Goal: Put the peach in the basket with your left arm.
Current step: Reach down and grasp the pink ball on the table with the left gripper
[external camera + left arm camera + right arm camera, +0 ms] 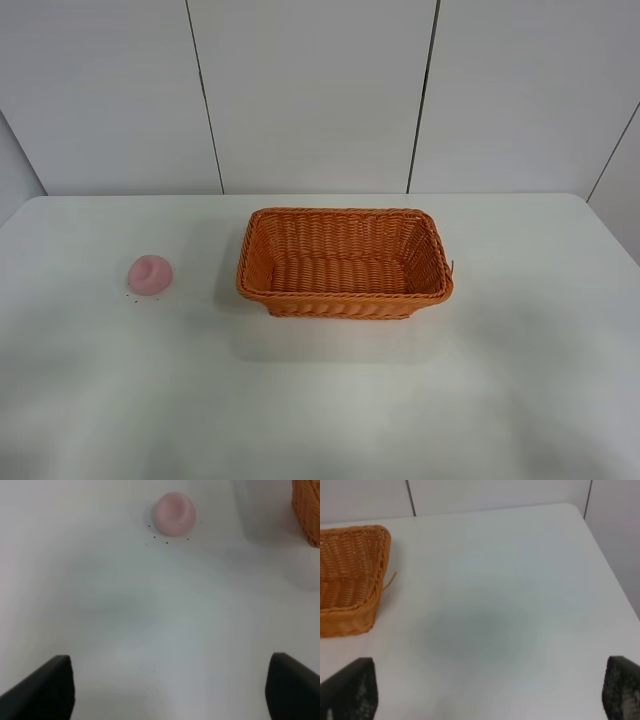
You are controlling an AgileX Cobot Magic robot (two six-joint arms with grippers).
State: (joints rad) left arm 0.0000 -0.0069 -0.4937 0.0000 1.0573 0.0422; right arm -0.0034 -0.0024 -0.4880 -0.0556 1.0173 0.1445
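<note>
The pale-pink peach (150, 274) lies on the white table at the left, apart from the orange wicker basket (345, 297) in the middle, which is empty. No arm shows in the exterior high view. In the left wrist view the peach (174, 513) lies well ahead of my left gripper (170, 690), whose two dark fingertips (50, 687) stand wide apart with nothing between them; a corner of the basket (307, 510) shows at the edge. My right gripper (487, 692) is open and empty over bare table, with the basket (350, 580) off to one side.
The white table (320, 400) meets a white panelled wall (320, 90) at the back. A few tiny dark specks (160, 540) lie on the table by the peach. The table's right edge (610, 565) shows in the right wrist view.
</note>
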